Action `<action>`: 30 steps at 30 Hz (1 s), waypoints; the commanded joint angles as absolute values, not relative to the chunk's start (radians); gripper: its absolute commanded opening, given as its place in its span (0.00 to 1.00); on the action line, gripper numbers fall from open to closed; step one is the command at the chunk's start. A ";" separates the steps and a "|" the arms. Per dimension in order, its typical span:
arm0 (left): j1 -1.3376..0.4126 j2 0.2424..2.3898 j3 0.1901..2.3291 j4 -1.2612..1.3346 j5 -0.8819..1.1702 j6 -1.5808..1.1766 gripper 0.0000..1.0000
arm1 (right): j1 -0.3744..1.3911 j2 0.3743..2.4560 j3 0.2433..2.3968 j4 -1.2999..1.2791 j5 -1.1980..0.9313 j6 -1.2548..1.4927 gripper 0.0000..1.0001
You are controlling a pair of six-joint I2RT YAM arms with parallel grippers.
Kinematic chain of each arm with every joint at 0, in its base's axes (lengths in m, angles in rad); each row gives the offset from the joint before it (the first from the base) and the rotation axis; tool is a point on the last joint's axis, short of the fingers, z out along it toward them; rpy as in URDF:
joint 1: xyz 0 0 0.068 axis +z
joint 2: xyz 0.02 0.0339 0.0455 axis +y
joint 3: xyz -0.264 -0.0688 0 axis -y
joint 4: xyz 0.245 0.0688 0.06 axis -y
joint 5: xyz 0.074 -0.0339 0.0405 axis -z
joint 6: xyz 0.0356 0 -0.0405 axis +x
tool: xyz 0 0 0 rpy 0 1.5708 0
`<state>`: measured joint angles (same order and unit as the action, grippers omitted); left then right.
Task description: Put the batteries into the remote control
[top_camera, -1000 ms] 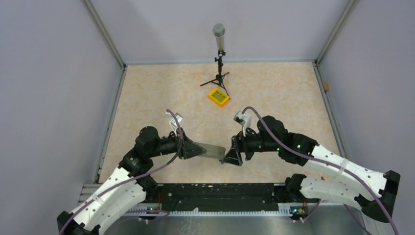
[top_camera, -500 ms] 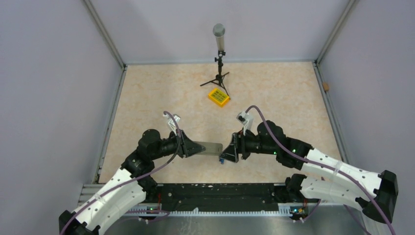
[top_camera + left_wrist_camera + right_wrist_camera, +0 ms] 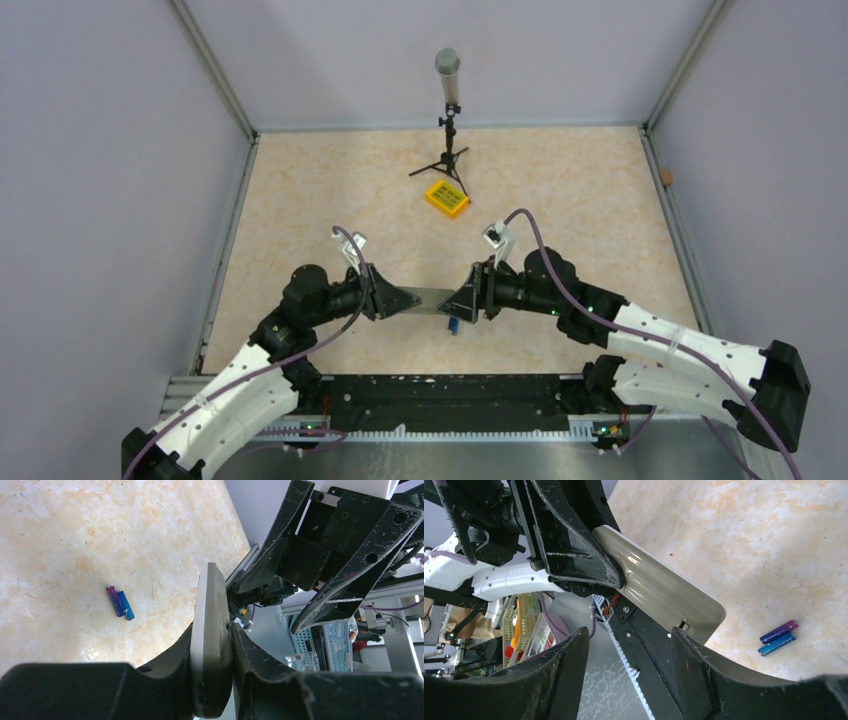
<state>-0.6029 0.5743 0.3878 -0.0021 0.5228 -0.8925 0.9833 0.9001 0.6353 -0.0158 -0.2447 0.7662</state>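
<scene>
My left gripper [image 3: 398, 300] is shut on the remote control [image 3: 432, 300], a slim grey-white slab held broad face up above the table. In the left wrist view the remote control [image 3: 209, 645] is pinched between both fingers, with the left gripper [image 3: 212, 630] round its lower half. My right gripper [image 3: 463, 300] faces it with its jaws open at the remote's free end. In the right wrist view nothing lies between the jaws of the right gripper [image 3: 630, 632], and the remote control [image 3: 664, 590] ends just past one fingertip. Two blue-and-purple batteries [image 3: 452, 325] [image 3: 120, 602] [image 3: 778, 637] lie side by side on the table below.
A yellow box with green keys [image 3: 447, 198] lies at the back centre, in front of a microphone on a small tripod [image 3: 449, 120]. Grey walls enclose the marbled table [image 3: 300, 210] on three sides. A black rail [image 3: 440, 395] runs along the near edge.
My right gripper has moved left and a little back, up to the remote's free end, its jaws narrowing somewhat. The batteries now show below it. The left gripper keeps its grip.
</scene>
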 commanded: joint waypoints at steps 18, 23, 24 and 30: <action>-0.601 0.549 0.379 0.074 0.527 -0.934 0.00 | 0.976 0.927 0.626 0.037 -0.198 0.787 0.59; -0.601 0.545 0.381 0.072 0.523 -0.938 0.00 | 0.977 0.932 0.625 0.028 -0.193 0.782 0.59; -0.602 0.545 0.380 0.073 0.522 -0.940 0.00 | 0.977 0.932 0.624 0.027 -0.192 0.782 0.59; -0.602 0.537 0.379 0.076 0.509 -0.949 0.00 | 0.992 0.943 0.621 0.026 -0.185 0.779 0.59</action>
<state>-0.6029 0.5556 0.3817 0.0002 0.5102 -0.9340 0.9844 0.9325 0.6281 0.0113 -0.2039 0.7883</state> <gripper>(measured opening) 0.297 0.592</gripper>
